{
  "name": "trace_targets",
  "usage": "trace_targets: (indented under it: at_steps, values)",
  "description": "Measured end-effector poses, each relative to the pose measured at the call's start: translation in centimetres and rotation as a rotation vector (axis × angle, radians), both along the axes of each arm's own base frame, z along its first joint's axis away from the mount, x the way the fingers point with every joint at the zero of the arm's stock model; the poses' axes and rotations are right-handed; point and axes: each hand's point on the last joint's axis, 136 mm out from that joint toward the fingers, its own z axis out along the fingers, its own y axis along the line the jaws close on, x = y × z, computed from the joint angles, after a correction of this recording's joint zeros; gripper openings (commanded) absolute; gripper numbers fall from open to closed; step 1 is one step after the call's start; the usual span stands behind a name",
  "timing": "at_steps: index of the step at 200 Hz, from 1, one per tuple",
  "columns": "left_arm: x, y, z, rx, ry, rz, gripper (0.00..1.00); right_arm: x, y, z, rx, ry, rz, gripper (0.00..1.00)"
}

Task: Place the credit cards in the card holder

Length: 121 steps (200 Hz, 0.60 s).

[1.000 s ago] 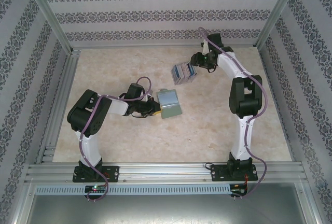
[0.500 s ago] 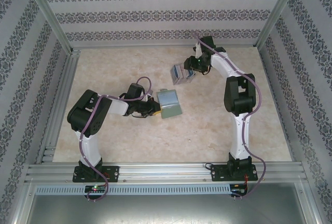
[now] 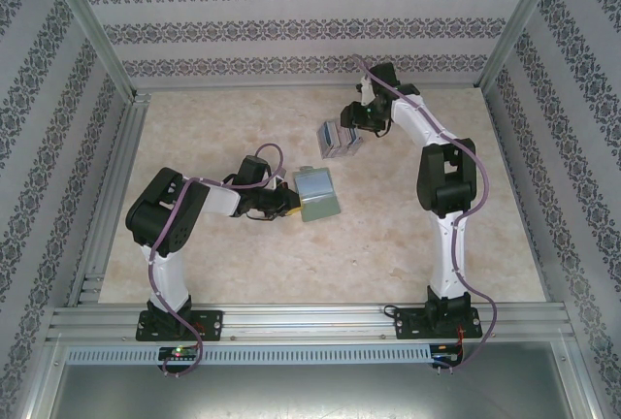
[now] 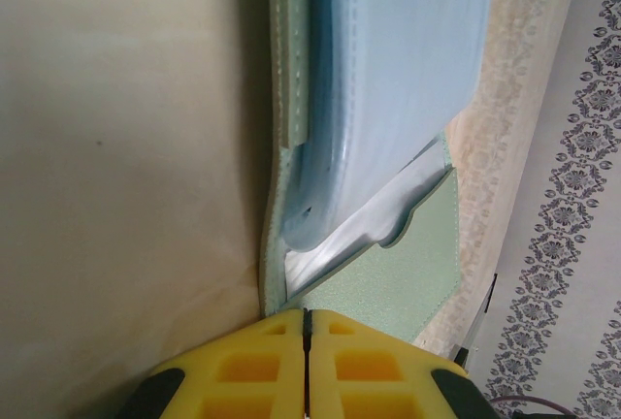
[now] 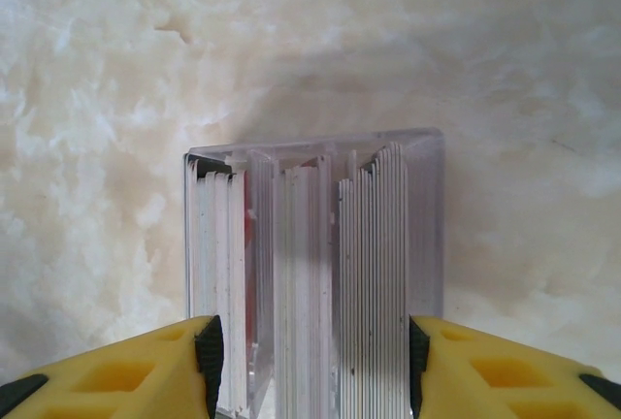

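Table (image 3: 243,264): pale marble-look top, walled enclosure w/ patterned paper. L arm (image 3: 165,220): folded low, reaching toward table centre. R arm (image 3: 441,181): stretched to far side, wrist bent left. Card holder (image 3: 318,196): grey-green, flat on table near centre, just beside L gripper (image 3: 289,201); in the wrist view the holder (image 4: 398,283) lies open, pale blue lining and a white slip showing. L gripper (image 4: 306,341): jaws closed together, tips at holder's edge; can't tell if a flap is pinched. Credit cards (image 3: 338,138): separate stacks in a clear box, far centre, small gap from holder. R gripper (image 5: 310,361): approx. half open, one finger either side of cards (image 5: 310,244), pads right at the sides; contact unclear.
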Motion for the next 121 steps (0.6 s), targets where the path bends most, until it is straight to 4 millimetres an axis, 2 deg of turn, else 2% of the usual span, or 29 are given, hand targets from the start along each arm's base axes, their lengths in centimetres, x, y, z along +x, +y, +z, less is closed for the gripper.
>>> trace_targets:
  at_steps: [52,91,121]
  values:
    - [0.0,0.0,0.0,0.0,0.0,0.0,0.08,0.4,0.2,1.1,0.009,-0.013,0.005,0.54]
    - [0.0,0.0,0.0,0.0,0.0,0.0,0.08,0.3,0.5,0.2,0.021,0.008,0.013,0.53]
    - [0.0,0.0,0.0,0.0,0.001,0.0,0.08,0.3,0.5,0.3,0.023,0.008,0.014,0.43]
